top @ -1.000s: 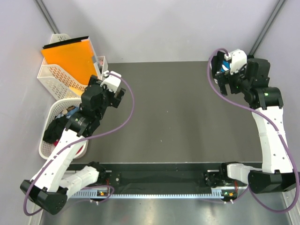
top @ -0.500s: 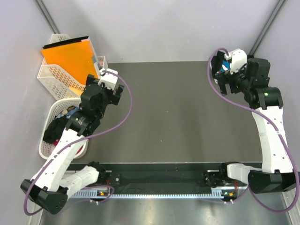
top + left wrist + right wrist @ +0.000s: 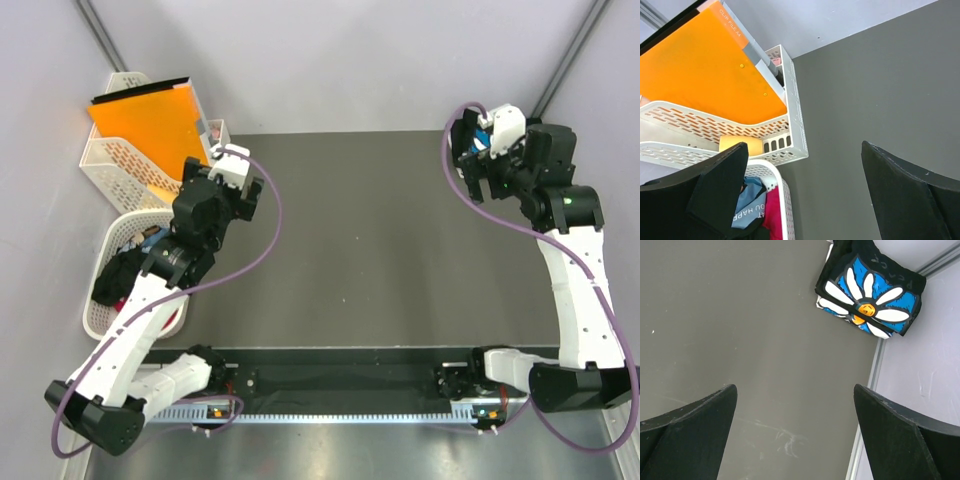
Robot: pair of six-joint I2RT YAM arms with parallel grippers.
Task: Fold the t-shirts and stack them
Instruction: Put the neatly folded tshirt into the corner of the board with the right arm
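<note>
Fingers of the left gripper [image 3: 805,200] and the right gripper [image 3: 795,435] stand apart, empty; one folded t-shirt [image 3: 870,295] lies in the far right corner, and grabbing in the basket [image 3: 784,205] of crumpled t-shirts [image 3: 752,212] may lift several together.

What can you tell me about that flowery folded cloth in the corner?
It is a folded t-shirt, soft black cloth printed with a white daisy on blue, its orange centre a smiley face. A similar print peeks out beneath, so it looks like a small stack. It lies flat in the far corner of the table.
</note>
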